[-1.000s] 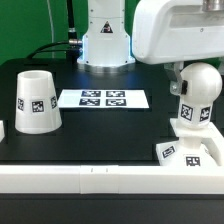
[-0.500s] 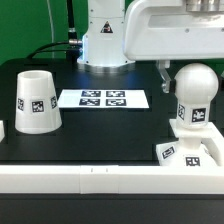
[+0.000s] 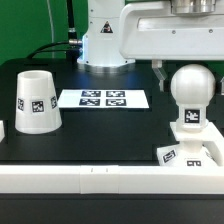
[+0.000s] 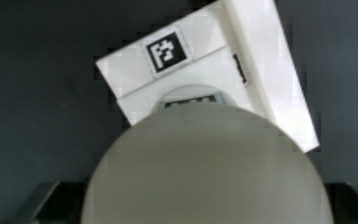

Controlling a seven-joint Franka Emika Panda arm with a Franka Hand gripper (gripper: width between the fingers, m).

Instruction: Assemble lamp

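Your bulb (image 3: 192, 88) stands upright in the base (image 3: 200, 152) at the exterior view's right, so that joint looks made or nearly so. The shade (image 3: 35, 100) sits well apart, not yet fitted. The gripper (image 4: 202, 205) straddles the bulb's head; you can't tell whether it clamps.

No readable text or numbers, only black-and-white square tags (image 3: 31, 102) (on shade (image 3: 46, 88), bulb (image 3: 191, 88), base (image 3: 207, 153), marker board (image 3: 140, 99))

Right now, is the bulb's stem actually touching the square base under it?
Cannot tell. In the exterior view the bulb stem overlaps the base with no gap visible, but no clear contact; the wrist view's bulb head hides the joint.
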